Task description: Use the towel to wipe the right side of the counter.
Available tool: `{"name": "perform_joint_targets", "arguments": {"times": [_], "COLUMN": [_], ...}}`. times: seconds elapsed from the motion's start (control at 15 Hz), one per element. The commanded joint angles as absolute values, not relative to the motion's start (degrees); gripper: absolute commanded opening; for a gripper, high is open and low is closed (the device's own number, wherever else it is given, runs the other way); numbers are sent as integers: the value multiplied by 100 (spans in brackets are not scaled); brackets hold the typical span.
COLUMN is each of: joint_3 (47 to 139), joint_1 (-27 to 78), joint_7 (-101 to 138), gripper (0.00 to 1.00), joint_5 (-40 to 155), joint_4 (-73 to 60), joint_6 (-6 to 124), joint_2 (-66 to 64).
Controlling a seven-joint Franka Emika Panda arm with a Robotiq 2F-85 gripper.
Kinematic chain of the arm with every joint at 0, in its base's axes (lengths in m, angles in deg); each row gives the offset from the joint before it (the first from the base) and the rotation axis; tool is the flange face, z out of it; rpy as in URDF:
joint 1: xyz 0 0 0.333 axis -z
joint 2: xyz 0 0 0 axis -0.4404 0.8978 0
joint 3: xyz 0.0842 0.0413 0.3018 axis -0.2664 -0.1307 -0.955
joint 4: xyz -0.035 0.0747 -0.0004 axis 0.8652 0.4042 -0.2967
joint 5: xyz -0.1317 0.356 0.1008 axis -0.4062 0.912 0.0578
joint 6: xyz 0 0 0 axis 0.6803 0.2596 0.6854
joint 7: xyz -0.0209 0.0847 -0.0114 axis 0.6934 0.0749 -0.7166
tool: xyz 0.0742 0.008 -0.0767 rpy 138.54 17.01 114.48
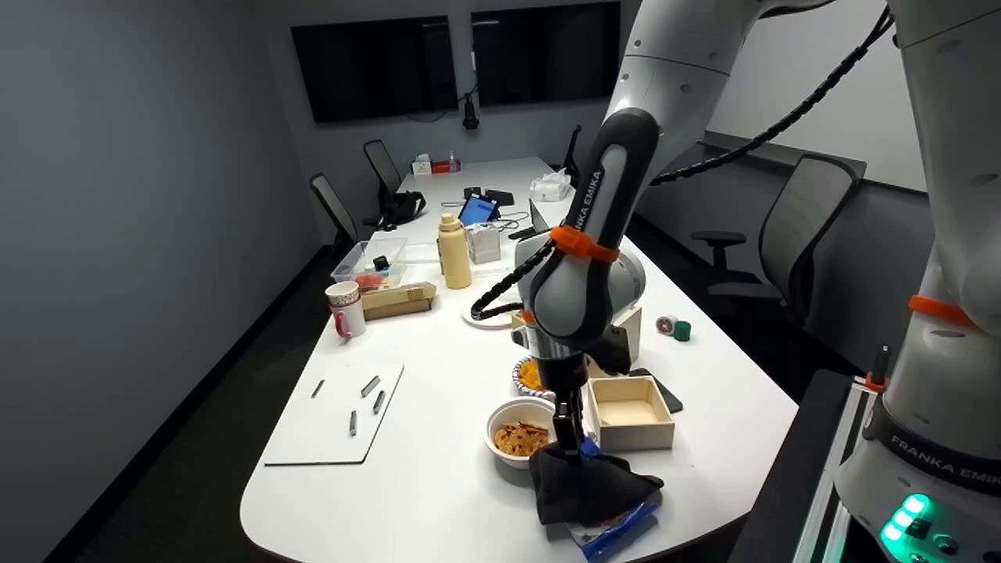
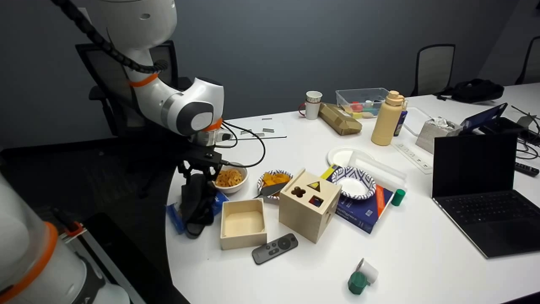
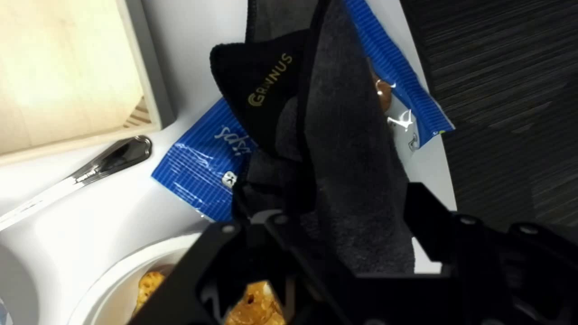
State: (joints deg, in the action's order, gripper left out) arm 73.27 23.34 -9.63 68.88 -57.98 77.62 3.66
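A dark grey towel (image 1: 594, 493) lies bunched on the white table (image 1: 422, 500) near its rounded end. It shows in both exterior views (image 2: 196, 202) and in the wrist view (image 3: 356, 144), with a black GRINNUS label. It lies on top of a blue snack bag (image 3: 198, 171), whose two ends stick out. My gripper (image 1: 569, 442) points down over the towel. In the wrist view the fingers (image 3: 354, 201) stand apart with towel between them. Whether the fingertips touch the towel is hard to tell.
A white bowl of flakes (image 1: 522, 438) stands close beside the gripper. A wooden tray (image 2: 243, 223), a shape-sorter cube (image 2: 308, 207), a remote (image 2: 275, 249) and a patterned chip bowl (image 2: 274, 179) stand close by. A metal spoon (image 3: 113, 158) lies by the tray. The table edge runs near the towel.
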Motion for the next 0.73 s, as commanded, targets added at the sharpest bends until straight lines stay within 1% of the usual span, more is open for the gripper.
{"name": "perform_joint_targets", "arguments": {"times": [0.0,0.07,0.13,0.67], "joint_3": [7219,7217,7238,7386], "joint_1": [2528,2552,2563,2532], "joint_7": [-1034,-1036,-1017,-900], "gripper": [94,99,100,100], "joint_5": [6946,6947,6925,6733], "joint_4": [-5724,-5730,-5736,-5782], "joint_6": [7629,7638,7651,7662], "joint_2": [327,312,311,326]}}
